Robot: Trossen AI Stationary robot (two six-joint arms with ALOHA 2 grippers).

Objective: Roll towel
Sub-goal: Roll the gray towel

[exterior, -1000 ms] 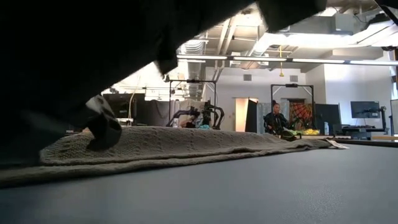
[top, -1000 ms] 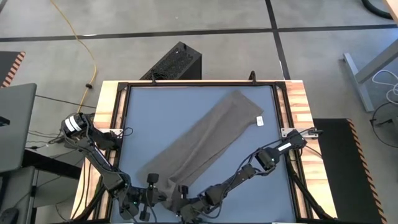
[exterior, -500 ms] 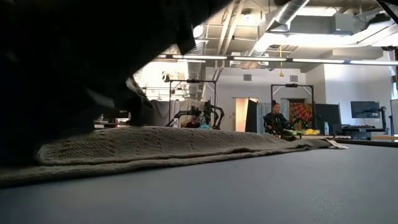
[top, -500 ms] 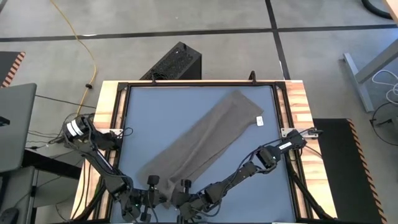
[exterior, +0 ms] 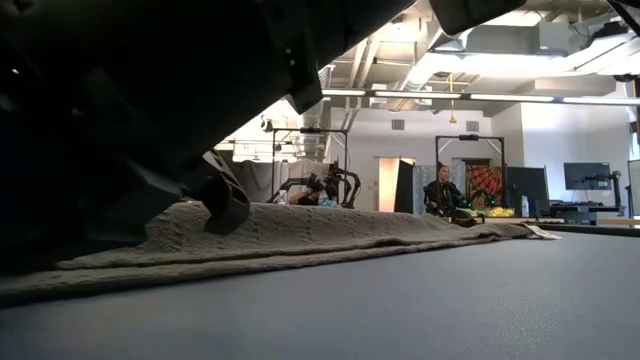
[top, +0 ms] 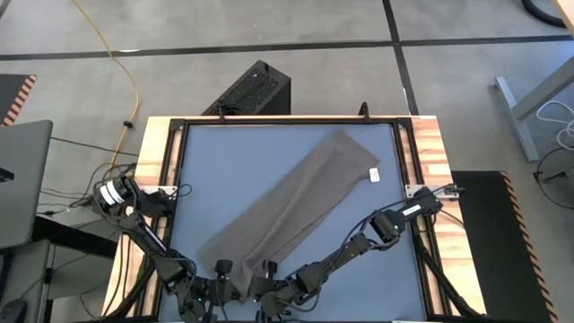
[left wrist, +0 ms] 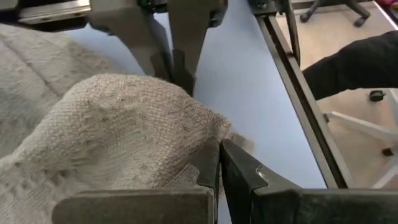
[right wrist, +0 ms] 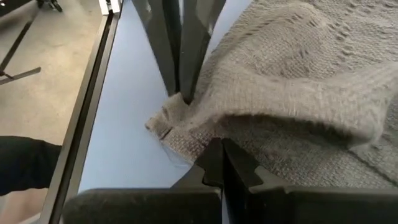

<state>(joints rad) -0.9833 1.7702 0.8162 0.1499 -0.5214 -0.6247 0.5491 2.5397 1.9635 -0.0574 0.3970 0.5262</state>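
Note:
The taupe towel [top: 305,202] lies as a long strip slanting from the table's far right, where its white tag [top: 375,175] shows, to the near left. Both grippers are at its near short end. My left gripper [top: 221,269] is shut on the right corner, my right gripper [top: 266,269] close beside it on the same corner. Between them the cloth rises in a hump [left wrist: 124,118]. The rest of the towel lies flat on the mat. In the low view a dark finger [exterior: 226,206] stands on the towel's near end. My left gripper [left wrist: 219,168] pinches the towel's near end at its right corner [right wrist: 174,102] between its two fingers. It slants down from the table's near side. The corner is close above the mat, and the cloth bulges up past the fingers. My right gripper [right wrist: 222,163] pinches the same short end near its right corner [left wrist: 181,79], also slanting down from the near side. The cloth beside its fingers [right wrist: 208,140] is folded over on itself and slack.
Bare blue-grey mat [top: 224,161] lies on both sides of the towel. Black rails [top: 175,179] and wooden strips edge the table. A black box [top: 253,90] stands beyond the far edge. A person's dark sleeve [right wrist: 25,168] shows outside the rail.
My left gripper has sunk toward the mat and the table's near edge with the corner of the towel. The towel's near end now stands lower and humps up between the two grippers. Its far part has stayed flat where it was.

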